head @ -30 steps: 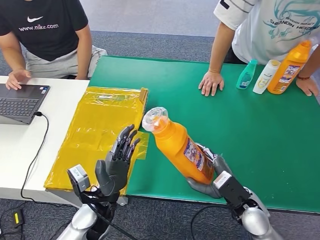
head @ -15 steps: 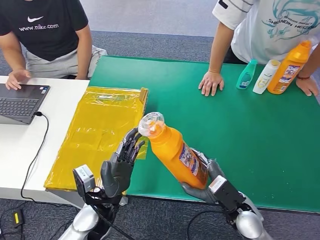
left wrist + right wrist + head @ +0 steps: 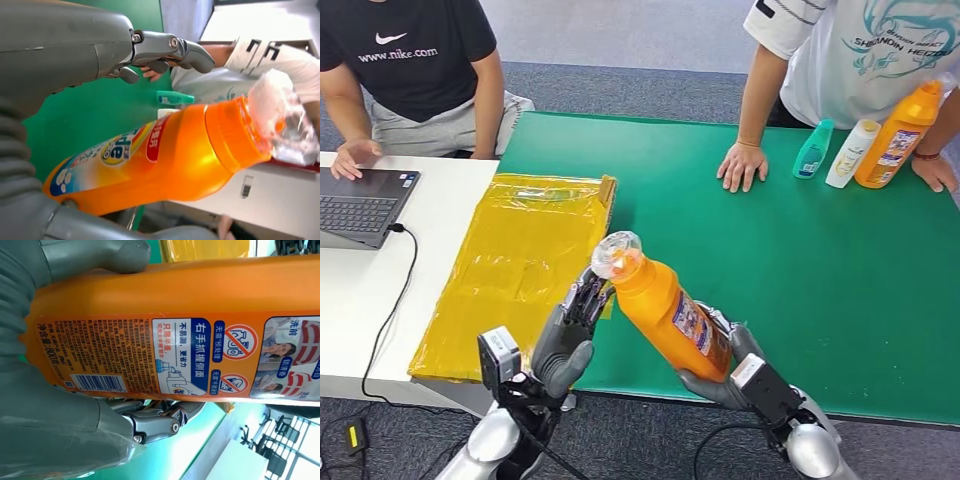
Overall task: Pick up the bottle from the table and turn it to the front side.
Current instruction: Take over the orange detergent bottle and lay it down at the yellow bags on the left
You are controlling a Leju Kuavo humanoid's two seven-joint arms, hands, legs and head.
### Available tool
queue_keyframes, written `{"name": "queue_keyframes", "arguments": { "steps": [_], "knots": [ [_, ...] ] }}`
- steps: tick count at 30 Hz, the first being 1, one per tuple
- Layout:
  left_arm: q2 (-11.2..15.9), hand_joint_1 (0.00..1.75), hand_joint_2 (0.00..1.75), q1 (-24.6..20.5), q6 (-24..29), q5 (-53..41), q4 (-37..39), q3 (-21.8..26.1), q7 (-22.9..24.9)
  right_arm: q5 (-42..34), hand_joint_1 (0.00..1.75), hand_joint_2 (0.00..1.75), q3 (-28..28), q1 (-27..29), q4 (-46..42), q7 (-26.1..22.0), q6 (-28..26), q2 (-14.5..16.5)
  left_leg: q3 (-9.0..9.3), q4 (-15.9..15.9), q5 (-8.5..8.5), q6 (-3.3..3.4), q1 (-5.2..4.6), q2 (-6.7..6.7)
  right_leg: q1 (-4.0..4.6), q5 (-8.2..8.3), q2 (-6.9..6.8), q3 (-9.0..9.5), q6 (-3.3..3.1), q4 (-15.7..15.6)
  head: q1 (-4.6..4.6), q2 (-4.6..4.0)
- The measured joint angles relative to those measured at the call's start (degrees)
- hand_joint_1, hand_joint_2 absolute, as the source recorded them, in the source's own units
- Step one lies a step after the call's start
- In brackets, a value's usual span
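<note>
Holding the orange bottle aloft over the green tabletop, tilted, the right hand grips its base; pickup done, turning judged unfinished. Left hand spread, empty, fingertips beside the neck. Yellow bag, a person's hand and three bottles lie well apart.

Bright, even light; wrist views perhaps soft.
</note>
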Motion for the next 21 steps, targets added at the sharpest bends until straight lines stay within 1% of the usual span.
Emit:
{"name": "queue_keyframes", "arguments": {
  "steps": [9, 21],
  "knots": [
    [1.8, 0.00, 1.75, -2.5, -2.4, -3.1, 0.0, -0.6, 2.8, 0.2, 1.75, 1.75, 0.4, -0.1, 1.0, -0.2, 0.1, 0.2, 0.00, 0.0, 0.01, -0.01, 0.00, 0.00, 0.00, 0.00, 0.00, 0.00, 0.00, 0.0, 0.00, 0.00],
    [2.8, 0.00, 1.75, -4.6, -3.8, -4.2, 0.0, -1.1, 4.7, 1.8, 1.75, 1.75, 1.0, -0.2, 2.0, -0.4, 0.4, 0.2, 0.00, 0.0, 0.01, -0.01, 0.01, 0.00, 0.00, 0.00, 0.00, 0.00, -0.01, 0.0, 0.00, 0.00]
  ]
}}
